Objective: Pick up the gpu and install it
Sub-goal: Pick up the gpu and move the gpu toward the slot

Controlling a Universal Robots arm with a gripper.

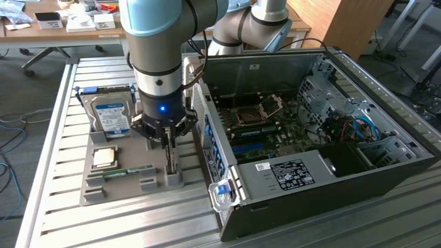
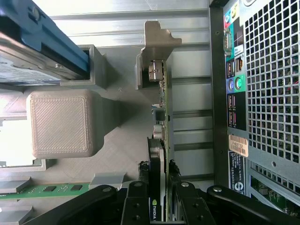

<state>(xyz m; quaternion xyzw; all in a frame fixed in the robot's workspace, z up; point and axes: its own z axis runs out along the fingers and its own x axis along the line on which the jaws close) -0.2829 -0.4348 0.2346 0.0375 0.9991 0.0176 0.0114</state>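
Pincer (image 2: 158,176) grips the upright gpu (image 2: 163,105) — seated in gray holder (image 2: 61,124)

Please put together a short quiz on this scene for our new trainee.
1. True or false: the gpu is already seated inside the computer case.
2. Which part sits directly under the claw? A) the gpu B) the hard drive C) the memory stick
3. In the exterior view, on which side of the computer case does the grey holder lie?

Key: 1 false, it stands on edge in the grey holder; 2 A; 3 the exterior view's left.
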